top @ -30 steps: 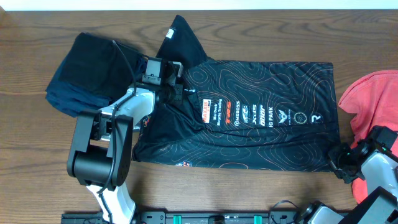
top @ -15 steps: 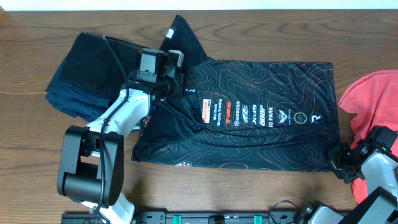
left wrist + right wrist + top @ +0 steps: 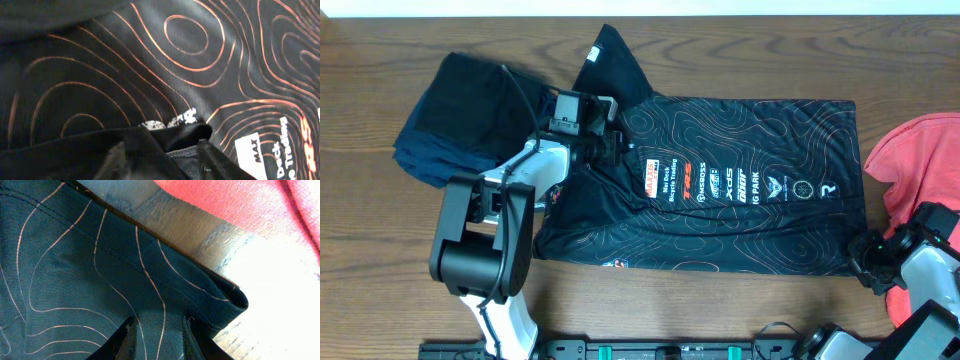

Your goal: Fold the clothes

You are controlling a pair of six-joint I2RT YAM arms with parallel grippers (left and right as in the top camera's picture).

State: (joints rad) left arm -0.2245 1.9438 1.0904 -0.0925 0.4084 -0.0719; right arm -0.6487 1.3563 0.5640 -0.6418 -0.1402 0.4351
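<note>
The black jersey (image 3: 740,225) with orange contour lines lies spread flat mid-table, one sleeve (image 3: 610,60) pointing to the far edge. My left gripper (image 3: 614,143) sits low over its folded left shoulder. In the left wrist view the left gripper (image 3: 164,161) is open, a fold of jersey hem (image 3: 182,152) lying loose between the fingers. At the jersey's near right corner, my right gripper (image 3: 868,262) is partly open on the fabric. The right wrist view shows the right gripper (image 3: 159,337) with its fingers apart on the cloth (image 3: 65,270). The coral-red T-shirt (image 3: 920,160) lies bunched at the right edge.
A folded dark navy cloth (image 3: 455,115) lies at the far left, beside the left arm. Bare wooden table (image 3: 740,50) runs along the far side. A strip of table (image 3: 165,215) separates the jersey's corner from the coral-red T-shirt (image 3: 240,205).
The left gripper has opened and let go of the jersey fold. The left arm swung out briefly and came back. The jersey and the right arm have not moved.
</note>
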